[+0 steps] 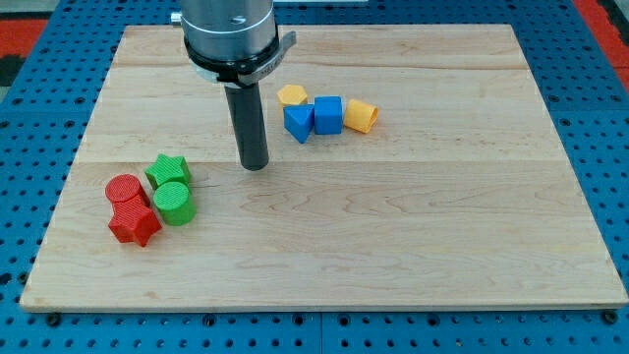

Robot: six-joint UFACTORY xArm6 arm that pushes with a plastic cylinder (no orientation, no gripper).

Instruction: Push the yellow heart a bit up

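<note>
My tip [255, 165] — a bare rod, no jaws — stands left of the yellow heart [292, 95], apart; the push is not yet begun.

My arm's grey housing [228, 34] is cut off by the view's top edge, just above my tip [255, 165]. To the right of my tip, a yellow block [292, 95] shows too little outline to tell its shape, its lower part hidden behind a blue block [298, 122]. Left of my tip, a red star partly covers a red cylinder.
</note>
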